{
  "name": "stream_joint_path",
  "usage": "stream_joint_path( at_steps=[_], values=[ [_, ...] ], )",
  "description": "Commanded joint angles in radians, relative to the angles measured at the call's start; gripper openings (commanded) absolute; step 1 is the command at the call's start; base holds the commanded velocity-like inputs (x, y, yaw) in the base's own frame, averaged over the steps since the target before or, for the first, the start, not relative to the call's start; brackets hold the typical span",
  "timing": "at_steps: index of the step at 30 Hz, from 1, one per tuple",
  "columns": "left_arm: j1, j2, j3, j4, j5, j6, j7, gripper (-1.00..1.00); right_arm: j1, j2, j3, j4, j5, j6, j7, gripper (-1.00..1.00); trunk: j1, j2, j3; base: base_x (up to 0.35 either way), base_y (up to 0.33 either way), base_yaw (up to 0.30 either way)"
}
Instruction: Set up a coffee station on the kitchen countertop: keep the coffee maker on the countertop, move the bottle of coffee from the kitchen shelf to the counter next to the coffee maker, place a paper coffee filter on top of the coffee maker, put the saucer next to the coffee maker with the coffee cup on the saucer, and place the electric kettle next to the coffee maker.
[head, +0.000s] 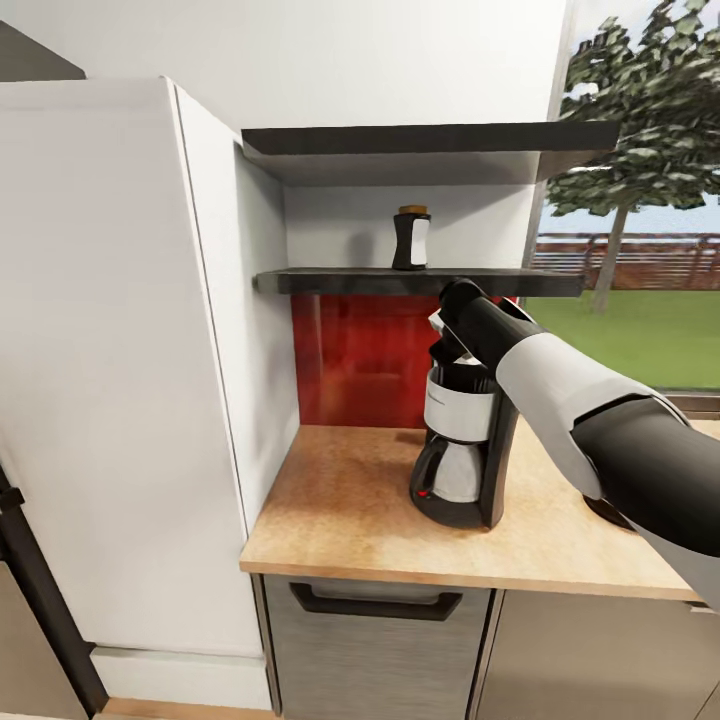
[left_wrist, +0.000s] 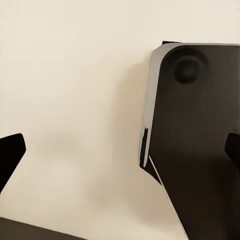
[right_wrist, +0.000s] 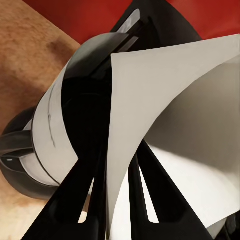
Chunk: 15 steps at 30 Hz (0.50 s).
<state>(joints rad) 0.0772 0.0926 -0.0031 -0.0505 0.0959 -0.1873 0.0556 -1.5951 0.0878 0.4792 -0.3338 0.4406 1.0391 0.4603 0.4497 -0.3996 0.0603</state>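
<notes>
Placing the filter, judging by the head view: right gripper (head: 447, 322) poised just above the coffee maker (head: 462, 440) on the wooden countertop (head: 350, 510), coffee bottle (head: 411, 238) waiting on the shelf (head: 420, 282) above. Seen from the right wrist: fingers (right_wrist: 150, 200) clamped on the white paper coffee filter (right_wrist: 165, 115), the coffee maker's open top (right_wrist: 80, 125) just beyond. Seen from the left wrist: left gripper (left_wrist: 120, 150) spread apart, holding nothing. Next, probably: lowering onto the top, then releasing.
</notes>
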Motion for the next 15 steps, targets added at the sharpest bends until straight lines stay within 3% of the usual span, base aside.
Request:
stream_joint_path(
  at_steps=[1,15],
  values=[
    [0.001,0.000,-0.001,-0.002,0.010,-0.001,0.000,1.00,0.000,0.000,0.004,0.000,0.009,0.002,0.009,-1.00,0.000,0.000,0.000,0.000,0.001,-0.002],
    [0.003,0.001,-0.002,-0.002,0.010,-0.001,0.000,1.00,0.000,-0.001,0.002,0.080,0.008,0.001,0.009,-1.00,0.000,0.000,0.000,0.000,0.000,0.000]
  ],
)
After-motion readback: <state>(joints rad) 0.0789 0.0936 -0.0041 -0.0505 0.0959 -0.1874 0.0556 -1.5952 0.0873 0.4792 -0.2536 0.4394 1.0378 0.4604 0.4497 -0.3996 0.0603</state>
